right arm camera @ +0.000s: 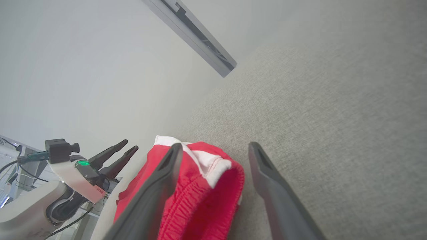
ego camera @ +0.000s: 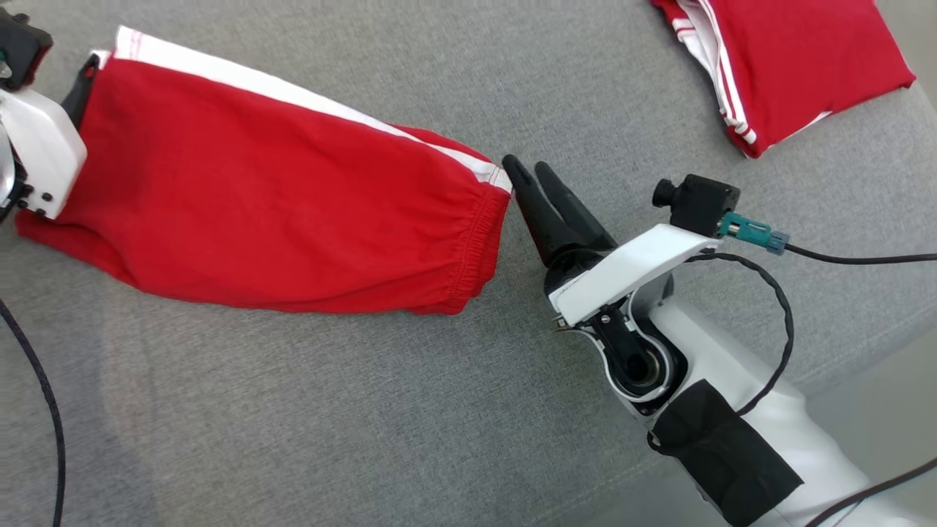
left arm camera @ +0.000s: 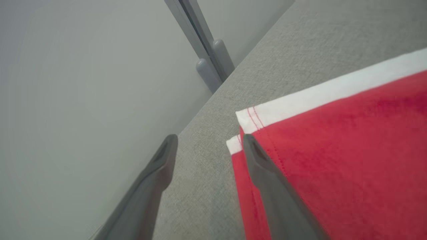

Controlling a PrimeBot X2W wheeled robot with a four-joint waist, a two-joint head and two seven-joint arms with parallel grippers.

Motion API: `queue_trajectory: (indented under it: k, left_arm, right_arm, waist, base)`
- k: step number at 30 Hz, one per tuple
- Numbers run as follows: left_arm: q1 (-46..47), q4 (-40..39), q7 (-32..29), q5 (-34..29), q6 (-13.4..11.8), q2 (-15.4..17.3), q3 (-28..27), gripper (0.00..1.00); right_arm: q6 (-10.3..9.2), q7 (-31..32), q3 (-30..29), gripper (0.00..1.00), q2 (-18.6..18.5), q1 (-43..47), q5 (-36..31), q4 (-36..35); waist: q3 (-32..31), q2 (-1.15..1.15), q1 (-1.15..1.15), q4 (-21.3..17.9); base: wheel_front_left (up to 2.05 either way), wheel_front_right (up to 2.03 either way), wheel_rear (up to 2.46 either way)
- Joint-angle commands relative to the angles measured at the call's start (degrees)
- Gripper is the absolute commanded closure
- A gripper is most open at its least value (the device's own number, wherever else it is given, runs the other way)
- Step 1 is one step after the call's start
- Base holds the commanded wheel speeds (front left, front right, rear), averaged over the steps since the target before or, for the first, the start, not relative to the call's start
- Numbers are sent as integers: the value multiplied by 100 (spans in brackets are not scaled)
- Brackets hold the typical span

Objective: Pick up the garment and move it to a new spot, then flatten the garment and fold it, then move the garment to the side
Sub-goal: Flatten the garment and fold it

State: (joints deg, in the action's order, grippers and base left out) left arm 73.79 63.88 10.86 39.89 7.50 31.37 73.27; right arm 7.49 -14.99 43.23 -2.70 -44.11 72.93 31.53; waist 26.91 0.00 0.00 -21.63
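Here the right gripper (ego camera: 528,170) stands with its jaws spread and nothing between them, its fingertips just beside the elastic waistband. The left gripper (left arm camera: 210,143) is likewise wide apart and holds nothing, with one finger over the hem corner and the other over bare fabric by the left edge. Between them the red garment (ego camera: 278,219) lies flat on the grey cushioned surface (ego camera: 366,410). Its long axis runs from the hem at the far left edge to the waistband mid-surface, with a white stripe along the far side. A folded red garment (ego camera: 790,66) sits well apart toward the far right edge. A black cable (ego camera: 44,395) crosses the near left.
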Motion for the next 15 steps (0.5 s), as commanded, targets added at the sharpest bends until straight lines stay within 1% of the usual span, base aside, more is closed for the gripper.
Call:
queue_trajectory:
  k: [1,5,8,10,11,13,15]
  left_arm:
    - [-64,47,81,48,-3,-28,-1,0]
    - [-177,89,332,169,-3,-226,-95,0]
    - [-277,-36,425,213,-84,-397,-276,0]
    - [-297,-479,429,155,-249,-413,-572,0]
    - [-407,-758,431,97,-374,-382,-763,0]
    - [-769,-1319,420,-45,-567,-360,-1145,0]
    - [-1078,-1869,422,-207,-741,-374,-1593,0]
  right_arm:
    - [1,-28,-76,0,-43,73,-114,51]
    - [1,-27,-382,0,-132,236,-482,152]
    - [0,-27,-672,0,-278,447,-810,57]
    - [1,-28,-938,0,-401,611,-1141,-104]
    - [0,-28,-1102,0,-477,715,-1374,-187]
    - [0,-26,-1490,0,-605,974,-1969,-346]
    - [0,-17,-1905,0,-617,1260,-2537,-544]
  waist:
    - [-169,0,0,106]
    - [-539,0,0,305]
    - [-887,0,0,506]
    - [-1102,0,0,662]
    - [-1214,0,0,746]
    - [-1450,0,0,952]
    - [-1673,0,0,1178]
  base:
    - [0,0,0]
    - [0,0,0]
    - [0,0,0]
    - [0,0,0]
    - [0,0,0]
    - [0,0,0]
    - [0,0,0]
